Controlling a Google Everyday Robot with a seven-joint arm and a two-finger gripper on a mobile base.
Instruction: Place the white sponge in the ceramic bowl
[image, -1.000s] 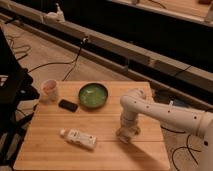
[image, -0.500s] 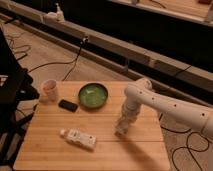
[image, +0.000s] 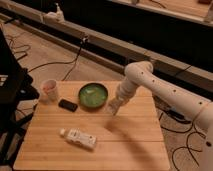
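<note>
Gripper just beside ceramic bowl rim, open table toward near edge; grip state indiscernible, arm cropped.

Looks like a robotics lab or workshop: loose cables trail over the bare floor, and a long bench runs behind the wooden tabletop. The robot's hand hangs just beside the ceramic bowl.

Glossy ceramic bowl on matt wooden table; smooth, seemingly plastic end effector just beside it.
</note>
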